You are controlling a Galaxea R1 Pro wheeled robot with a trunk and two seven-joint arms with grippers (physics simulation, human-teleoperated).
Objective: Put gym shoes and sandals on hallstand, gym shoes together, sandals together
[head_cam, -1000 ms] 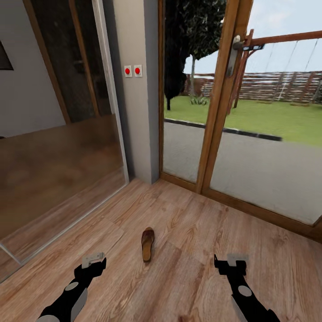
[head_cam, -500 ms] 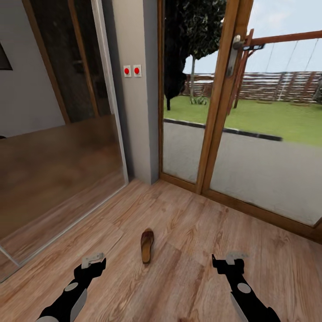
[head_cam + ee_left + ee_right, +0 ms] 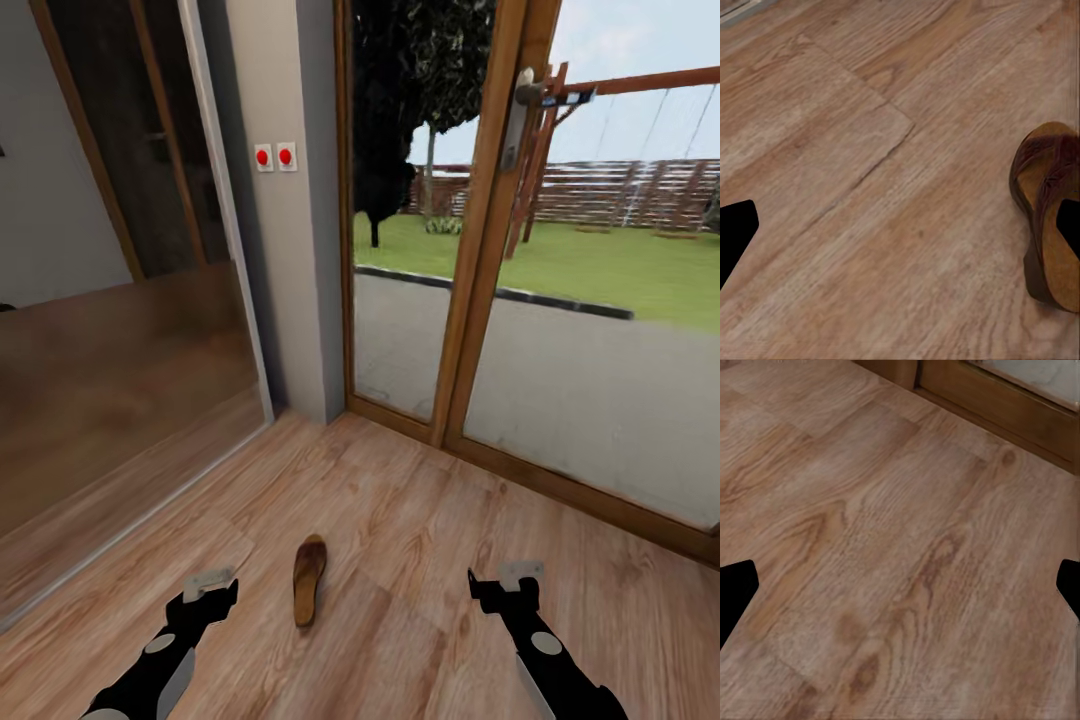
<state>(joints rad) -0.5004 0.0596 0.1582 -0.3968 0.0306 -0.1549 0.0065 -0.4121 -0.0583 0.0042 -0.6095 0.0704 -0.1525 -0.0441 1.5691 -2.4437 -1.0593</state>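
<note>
Wood-plank corridor floor [image 3: 420, 560] by glass garden doors, one brown sandal [image 3: 308, 578] lying flat between the arms.

Left end effector [image 3: 212, 590] hovers just beside the sandal, right end effector [image 3: 508, 584] well apart from it; both are spread wide and carry nothing. The likely risk: a low, flat sandal invites a shallow pinch, so fingers could scrape the planks or nudge it away.

Readable text: none showing anywhere
Wall switch plate [image 3: 275, 157]: showing two red buttons, carrying no lettering
Sandal [image 3: 308, 579]: showing no brand mark
</note>
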